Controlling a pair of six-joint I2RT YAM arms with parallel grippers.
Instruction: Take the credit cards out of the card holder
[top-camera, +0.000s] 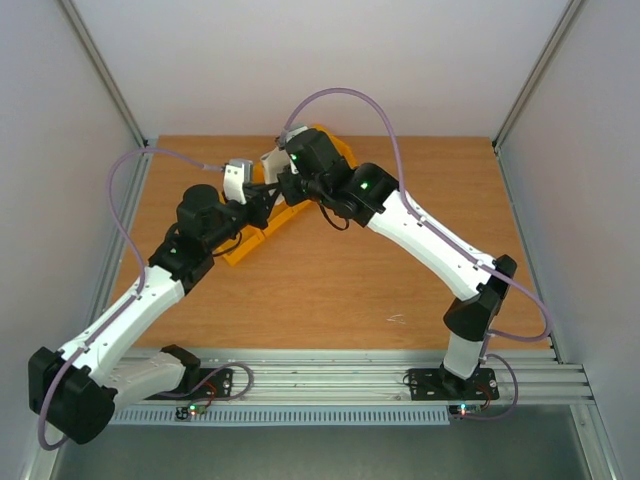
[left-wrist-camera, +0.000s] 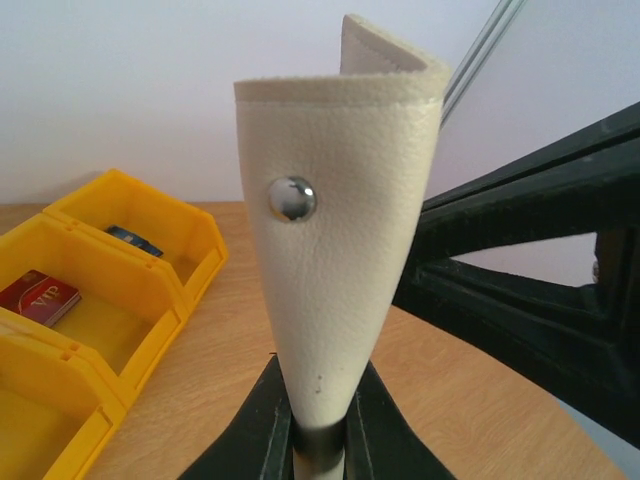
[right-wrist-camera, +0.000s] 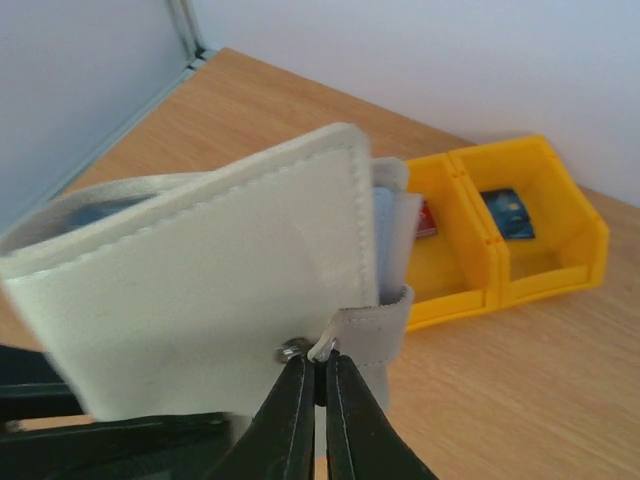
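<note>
card holder (left-wrist-camera: 335, 220) edges pinched tight by left tool (left-wrist-camera: 320, 425) (bottom) and right tool (right-wrist-camera: 320, 385) (strap tab (right-wrist-camera: 372, 322)), mid-air

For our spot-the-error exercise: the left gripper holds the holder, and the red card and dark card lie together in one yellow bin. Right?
No. The red card and dark card lie in separate, neighbouring bins, as the left wrist view shows. The left gripper does hold the holder.
</note>
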